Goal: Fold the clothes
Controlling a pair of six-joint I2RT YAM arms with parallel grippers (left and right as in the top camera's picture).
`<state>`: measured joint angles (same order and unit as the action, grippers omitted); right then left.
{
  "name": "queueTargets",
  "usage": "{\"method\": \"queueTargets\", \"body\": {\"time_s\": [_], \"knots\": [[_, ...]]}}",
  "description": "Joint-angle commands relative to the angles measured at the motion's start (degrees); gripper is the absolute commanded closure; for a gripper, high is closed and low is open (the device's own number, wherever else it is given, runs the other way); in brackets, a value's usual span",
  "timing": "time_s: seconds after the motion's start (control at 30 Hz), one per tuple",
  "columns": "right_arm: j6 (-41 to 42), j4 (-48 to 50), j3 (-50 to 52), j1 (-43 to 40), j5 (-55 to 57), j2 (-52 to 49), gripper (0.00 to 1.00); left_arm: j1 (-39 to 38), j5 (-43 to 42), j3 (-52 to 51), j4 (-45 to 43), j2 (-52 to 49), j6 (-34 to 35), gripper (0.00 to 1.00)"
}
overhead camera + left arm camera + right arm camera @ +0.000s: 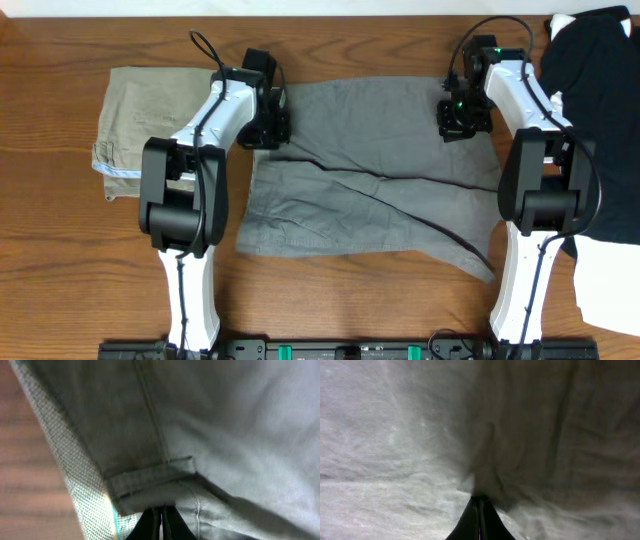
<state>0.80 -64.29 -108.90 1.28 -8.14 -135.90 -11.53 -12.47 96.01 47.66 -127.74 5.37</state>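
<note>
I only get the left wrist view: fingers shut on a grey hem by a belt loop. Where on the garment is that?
Observer: Overhead puts the left gripper at the far-left corner of the grey shorts, which lie spread out in the middle.
Operator: Right arm?
Observer: The right gripper is shut on the same pair, near its far-right corner.
Operator: Anything else around?
Observer: Folded olive-khaki shorts lie left of the grey pair; a black garment and a white garment sit at the right edge of the view.
</note>
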Motion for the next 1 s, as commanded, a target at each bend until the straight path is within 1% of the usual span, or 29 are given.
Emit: {"method": "queueTargets", "body": {"time_s": [0.0,0.23,0.57,0.7,0.8,0.9,0.97], "knots": [[-0.7,4.0,0.8,0.2,0.2,-6.5,0.99,-0.2,-0.3,-0.2,-3.4,-2.6,0.1,0.94],[-0.7,15.1,0.8,0.1,1.6,-9.2,0.99,-0.2,-0.3,-0.2,-14.9,-6.5,0.1,0.94],[-0.6,31.1,0.8,0.1,8.0,-9.4,0.98,-0.2,-0.3,-0.2,-33.3,-13.1,0.0,0.94],[-0.6,37.1,0.8,-0.2,8.1,-9.4,0.92,-0.2,0.1,-0.1,-38.4,-13.4,-0.8,0.94],[-0.4,39.7,0.3,-0.6,7.8,-9.2,0.88,0.0,0.0,1.2,-39.5,-12.3,-0.9,0.94],[-0.4,39.1,-2.1,-1.0,6.9,-8.6,0.80,0.3,0.0,3.1,-39.3,-10.1,-1.2,0.94],[-0.4,36.3,-4.9,-1.4,5.5,-7.7,0.74,0.6,0.1,4.5,-37.8,-7.9,-1.3,0.93]]}}
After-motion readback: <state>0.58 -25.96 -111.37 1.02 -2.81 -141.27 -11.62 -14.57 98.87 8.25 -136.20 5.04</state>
